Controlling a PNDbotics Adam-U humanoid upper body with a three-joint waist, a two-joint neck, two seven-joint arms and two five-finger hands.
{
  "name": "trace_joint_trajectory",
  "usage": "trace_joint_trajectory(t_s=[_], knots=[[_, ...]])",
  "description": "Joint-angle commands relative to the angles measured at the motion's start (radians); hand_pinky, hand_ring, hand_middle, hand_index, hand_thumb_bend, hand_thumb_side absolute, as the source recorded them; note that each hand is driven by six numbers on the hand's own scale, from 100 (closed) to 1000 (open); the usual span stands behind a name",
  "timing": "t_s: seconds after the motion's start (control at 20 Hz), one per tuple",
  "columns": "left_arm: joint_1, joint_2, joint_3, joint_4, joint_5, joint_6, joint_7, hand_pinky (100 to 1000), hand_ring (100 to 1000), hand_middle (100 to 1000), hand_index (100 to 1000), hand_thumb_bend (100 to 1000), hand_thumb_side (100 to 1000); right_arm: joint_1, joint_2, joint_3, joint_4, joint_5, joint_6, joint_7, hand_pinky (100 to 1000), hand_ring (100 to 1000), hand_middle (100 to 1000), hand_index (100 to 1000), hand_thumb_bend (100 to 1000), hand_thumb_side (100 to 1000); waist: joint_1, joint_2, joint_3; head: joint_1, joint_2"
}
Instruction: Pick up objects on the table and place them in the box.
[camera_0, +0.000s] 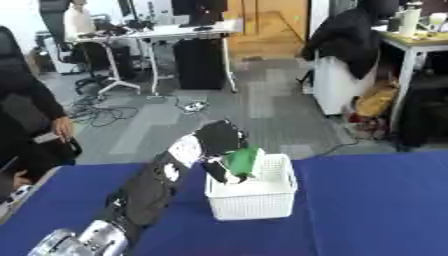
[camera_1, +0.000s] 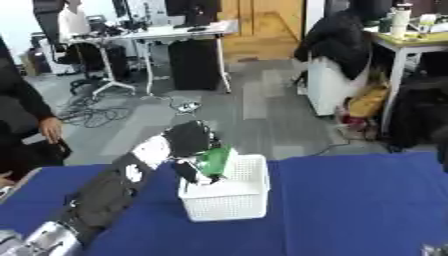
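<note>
The left hand (camera_0: 220, 145) is letting go of a green object (camera_0: 241, 161) over the white box (camera_0: 254, 197) just below; it looks light and stiff

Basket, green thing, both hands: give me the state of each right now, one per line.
white basket: upright on the blue table, open top.
green object: over the basket's left rim, being let go.
left hand: over the basket, fingers opening to let go of the green object.
right hand: not in view.
</note>
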Motion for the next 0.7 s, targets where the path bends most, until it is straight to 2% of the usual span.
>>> trace_joint_trajectory(t_s=[0.05, 0.3, 0.4, 0.45, 0.5, 0.55, 0.65, 0.7], knots=[[-0.035, 0.021, 0.008, -0.022, 0.035, -0.01, -0.023, 1000, 1000, 1000, 1000, 286, 1000, -0.019, 0.003, 0.003, -0.015, -0.002, -0.001, 0.001, 100, 130, 100, 413, 167, 1000, -0.001, -0.016, 0.006, 0.0, -0.017], [-0.026, 0.038, 0.013, -0.064, 0.121, -0.009, 0.02, 1000, 1000, 1000, 986, 238, 1000, -0.016, -0.006, -0.001, -0.015, 0.001, 0.003, 0.003, 100, 129, 100, 413, 167, 1000, 0.001, -0.021, 0.02, -0.012, -0.03], [0.004, 0.063, 0.02, -0.109, 0.217, 0.0, 0.078, 1000, 999, 1000, 952, 210, 1000, -0.014, -0.012, -0.005, -0.015, 0.004, 0.005, -0.001, 100, 130, 100, 413, 166, 1000, 0.003, -0.023, 0.031, -0.021, -0.051], [0.037, 0.084, 0.026, -0.149, 0.304, 0.007, 0.105, 862, 911, 956, 905, 185, 1000, -0.013, -0.019, -0.008, -0.015, 0.007, 0.007, -0.002, 100, 125, 100, 413, 168, 1000, 0.005, -0.024, 0.042, -0.034, -0.065], [0.072, 0.107, 0.021, -0.199, 0.407, 0.013, 0.122, 927, 940, 974, 916, 191, 1000, -0.013, -0.025, -0.01, -0.015, 0.01, 0.009, -0.004, 100, 127, 100, 413, 168, 1000, 0.006, -0.025, 0.049, -0.046, -0.074], [0.111, 0.131, 0.013, -0.256, 0.514, 0.021, 0.129, 652, 826, 896, 886, 174, 1000, -0.013, -0.032, -0.012, -0.015, 0.012, 0.011, -0.004, 100, 112, 100, 413, 171, 1000, 0.006, -0.026, 0.059, -0.062, -0.083], [0.228, 0.194, -0.016, -0.432, 0.769, 0.042, 0.138, 508, 753, 832, 861, 164, 1000, -0.013, -0.05, -0.016, -0.015, 0.019, 0.018, -0.001, 100, 100, 100, 412, 175, 1000, 0.004, -0.027, 0.08, -0.097, -0.099], [0.29, 0.221, -0.027, -0.527, 0.88, 0.059, 0.138, 518, 759, 836, 862, 164, 1000, -0.014, -0.058, -0.019, -0.015, 0.021, 0.022, -0.001, 100, 100, 100, 412, 175, 1000, 0.002, -0.028, 0.088, -0.111, -0.103]])
